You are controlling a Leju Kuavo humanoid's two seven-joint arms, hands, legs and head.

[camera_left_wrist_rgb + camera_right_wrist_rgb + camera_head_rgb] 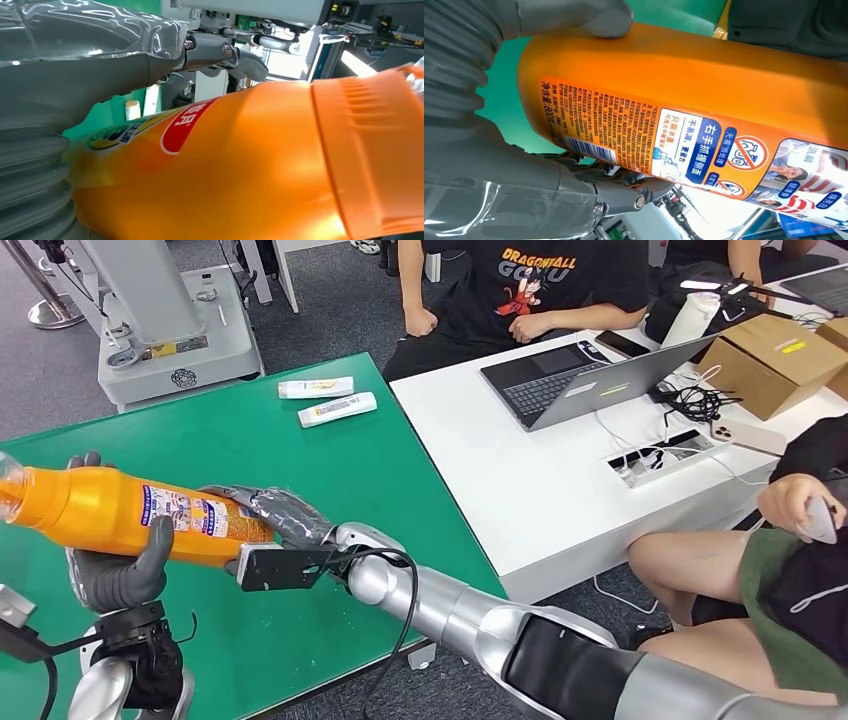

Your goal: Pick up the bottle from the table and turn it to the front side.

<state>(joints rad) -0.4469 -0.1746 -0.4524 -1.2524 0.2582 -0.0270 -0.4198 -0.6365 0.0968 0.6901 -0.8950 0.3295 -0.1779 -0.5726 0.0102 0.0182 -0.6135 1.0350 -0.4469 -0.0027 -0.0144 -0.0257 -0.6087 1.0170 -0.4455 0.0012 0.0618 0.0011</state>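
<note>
Green bench (300,460): it fills the space in front of the robot, and the bottle is up off it.
Left hand (118,570): fingers and thumb wrapped under and around the middle of the orange bottle (130,510), so it is holding on.
Right hand (275,518): closed over the bottle's flat bottom end, holding that end too.
Bottle: lying on its side in the air between both hands, cap end pointing to the robot's left. The side with lots of small print faces up.
What could go wrong: the bottle looks smooth, so I think it could slip and fall onto the bench if one hand lets go too soon while turning it.
Two small white tubes (328,400): far back on the bench, well apart from the bottle.
White desk (530,480): off to the right, with a laptop (580,375) and people sitting by it.
</note>
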